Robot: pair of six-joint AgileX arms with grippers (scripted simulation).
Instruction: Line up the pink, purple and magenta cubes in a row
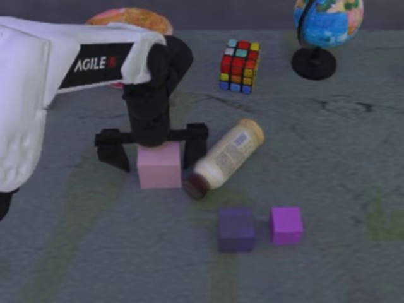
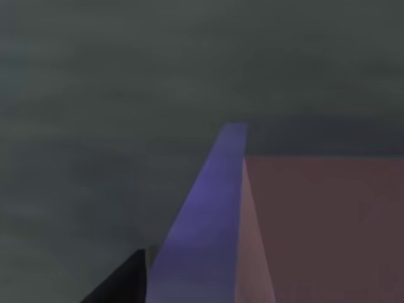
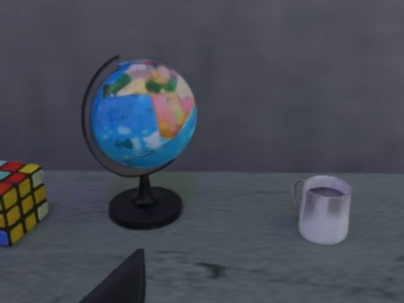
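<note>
The large pale pink cube (image 1: 159, 170) stands left of centre. My left gripper (image 1: 156, 163) is lowered over it, open, one dark finger on each side of the cube with gaps between. In the left wrist view the pink cube (image 2: 322, 227) fills the near corner beside one fingertip (image 2: 123, 284). The dark purple cube (image 1: 236, 230) and the bright magenta cube (image 1: 286, 225) sit side by side nearer the front, a small gap between them. My right arm is out of the top view. One of its fingertips (image 3: 129, 278) shows over bare table, well off centre, with nothing held.
A cream bottle (image 1: 224, 159) with a dark cap lies tilted just right of the pink cube, close to the left gripper's right finger. A multicoloured puzzle cube (image 1: 240, 65) and a globe (image 1: 325, 31) stand at the back. A mug (image 3: 324, 209) stands near the globe.
</note>
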